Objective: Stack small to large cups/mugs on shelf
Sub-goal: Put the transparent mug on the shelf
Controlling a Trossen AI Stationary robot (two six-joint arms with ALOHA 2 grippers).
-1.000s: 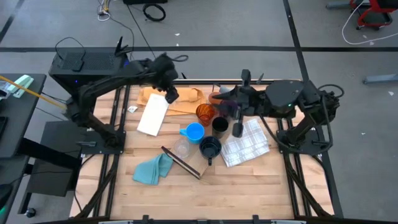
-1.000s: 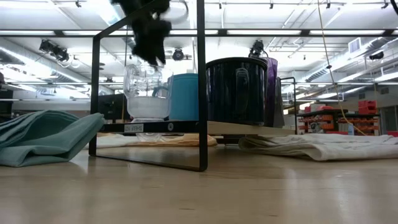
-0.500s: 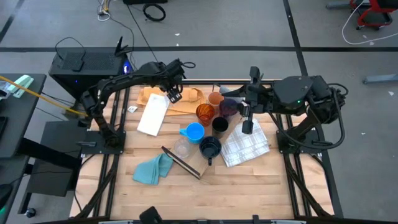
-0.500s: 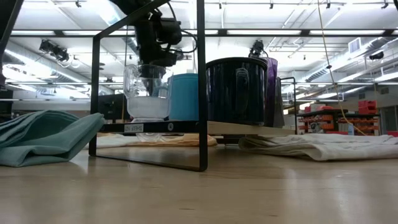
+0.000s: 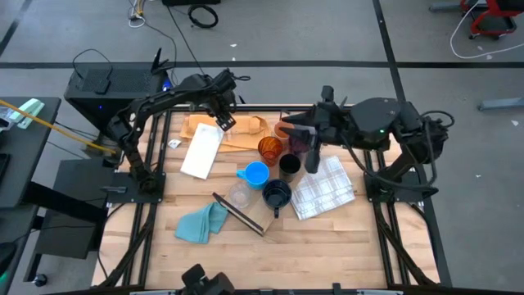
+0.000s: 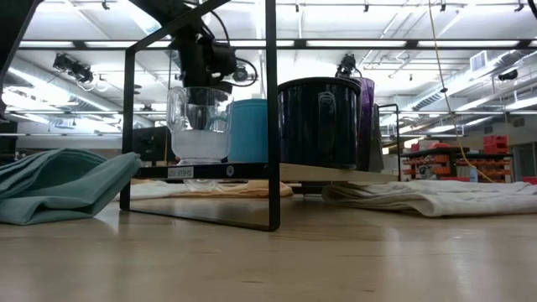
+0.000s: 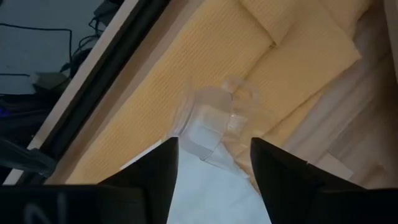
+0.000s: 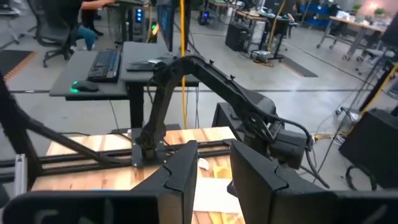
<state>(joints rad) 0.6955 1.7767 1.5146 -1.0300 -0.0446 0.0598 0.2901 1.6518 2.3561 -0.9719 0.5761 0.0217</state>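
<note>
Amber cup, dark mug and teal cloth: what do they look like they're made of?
Amber translucent cup: probably plastic or tinted glass; light passes through and the wall looks textured. Dark navy mug with a handle: likely glazed ceramic, given its glossy surface with sharp ceiling-light reflections. Crumpled teal cloth: soft woven fabric, matte, lying in loose folds.

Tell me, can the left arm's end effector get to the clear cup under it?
Probably yes. The left end effector hangs above the clear cup lying on the tan paper, fingers apart, with nothing between them.
</note>
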